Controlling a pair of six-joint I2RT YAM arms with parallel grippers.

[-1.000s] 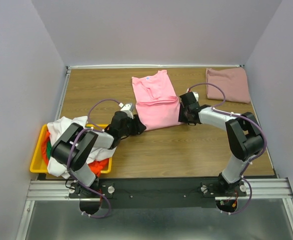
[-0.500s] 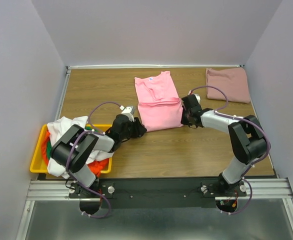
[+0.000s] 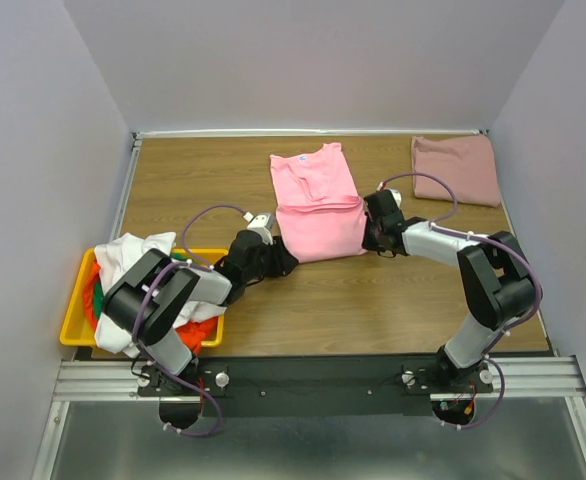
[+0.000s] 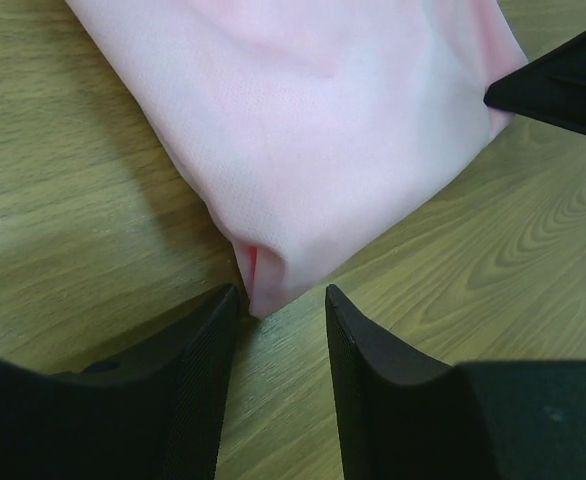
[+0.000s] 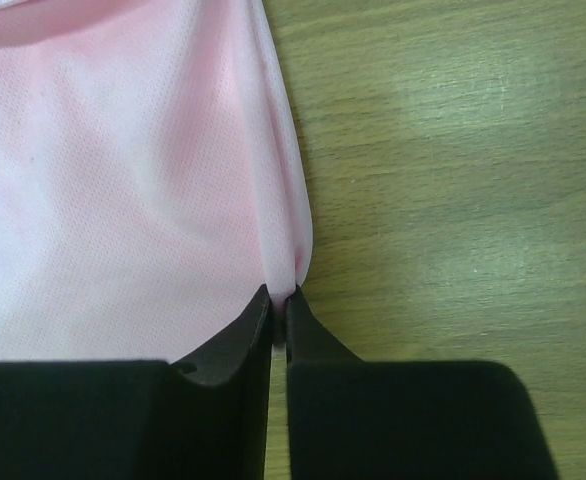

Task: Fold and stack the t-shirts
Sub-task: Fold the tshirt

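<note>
The bright pink t-shirt (image 3: 316,205) lies partly folded on the middle of the table. My left gripper (image 3: 278,262) is open at its near left corner. In the left wrist view the corner of the pink t-shirt (image 4: 313,130) sits just at my parted left gripper (image 4: 281,300), with bare wood between the fingers. My right gripper (image 3: 371,238) is shut on the near right corner, and the right wrist view shows the right gripper (image 5: 281,297) pinching the edge of the shirt (image 5: 123,200). A folded dusty rose t-shirt (image 3: 456,168) lies at the back right.
A yellow bin (image 3: 73,325) stands at the near left, holding a white tee (image 3: 133,255) heaped over orange and green ones. The table's raised back edge (image 3: 303,132) and grey walls close in the workspace. A dark part of the right gripper (image 4: 563,75) shows in the left wrist view.
The shirt's near edge has shifted a little to the right. My left gripper now sits slightly nearer and to the right, just off the corner. My right gripper moved slightly right with the edge.
</note>
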